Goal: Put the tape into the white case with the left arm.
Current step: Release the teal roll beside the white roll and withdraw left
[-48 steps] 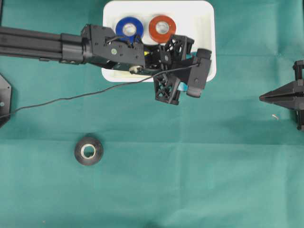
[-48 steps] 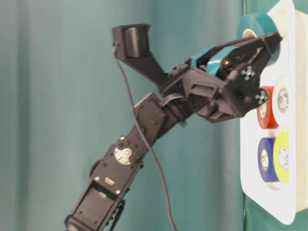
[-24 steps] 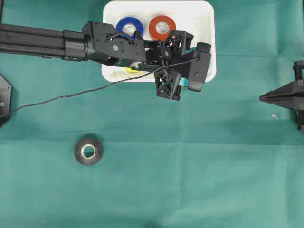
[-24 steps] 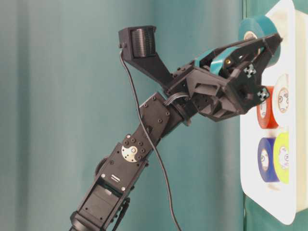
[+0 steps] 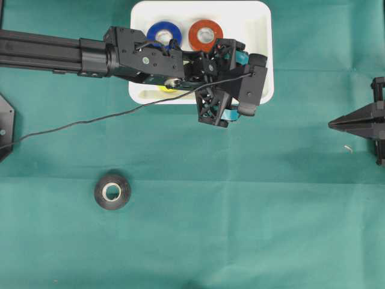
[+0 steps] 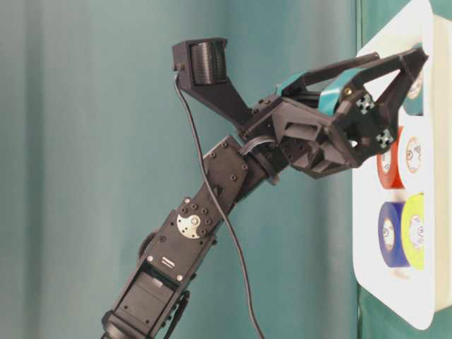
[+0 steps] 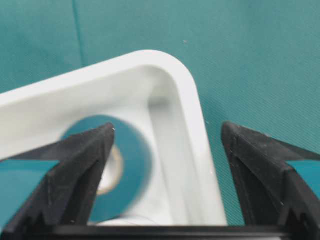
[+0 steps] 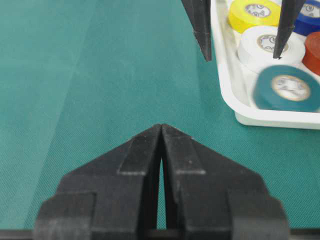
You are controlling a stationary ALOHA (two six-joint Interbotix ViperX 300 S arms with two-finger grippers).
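The white case (image 5: 262, 36) sits at the top centre of the green cloth. My left gripper (image 5: 234, 85) hangs over its near right corner, open and empty. In the left wrist view a teal tape (image 7: 132, 165) lies flat in that corner of the case (image 7: 195, 115), partly behind the left finger (image 7: 85, 165) and free of both. The right wrist view shows the same teal tape (image 8: 286, 87) resting inside the rim under the spread left fingers (image 8: 202, 30). A black tape (image 5: 112, 191) lies on the cloth at lower left. My right gripper (image 8: 161, 127) is shut and empty.
Blue tape (image 5: 164, 34) and red tape (image 5: 205, 34) lie in the case's far row. White tape (image 8: 270, 45) and yellow tape (image 8: 252, 12) lie in its near row. A thin black cable (image 5: 90, 123) trails left from the left arm. The right gripper (image 5: 334, 124) rests at the right edge.
The left jaws have sprung open. The teal tape they held upright above the case corner now lies flat inside the case. The right arm has not moved.
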